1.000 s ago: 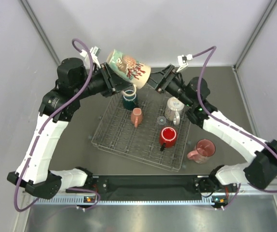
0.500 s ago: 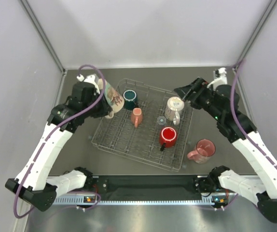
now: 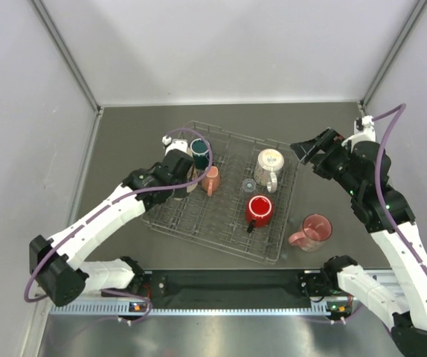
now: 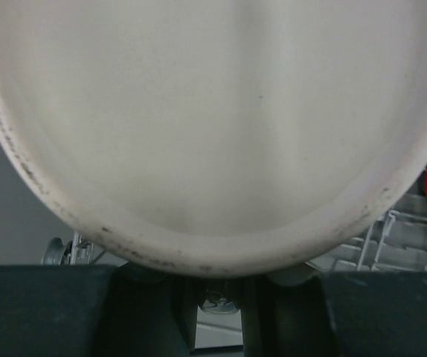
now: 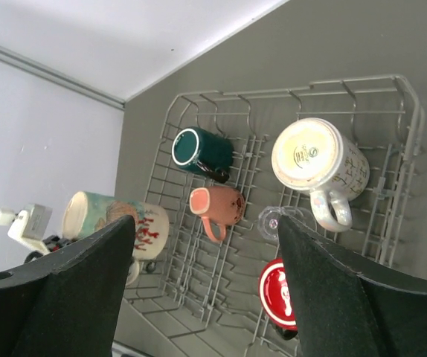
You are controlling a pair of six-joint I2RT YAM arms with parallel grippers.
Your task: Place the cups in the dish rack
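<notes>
Mug (image 4: 213, 134) between left gripper (image 4: 215, 297) jaws

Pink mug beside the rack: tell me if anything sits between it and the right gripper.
Nothing visible does. The pink mug sits on the table right of the dish rack; the open right gripper hovers beyond it near the rack's right corner. The cream mug and red mug are inside the rack, off that line.

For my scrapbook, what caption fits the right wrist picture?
Open right claw facing silver-grey wire dish rack holding colourful handled mugs.
</notes>
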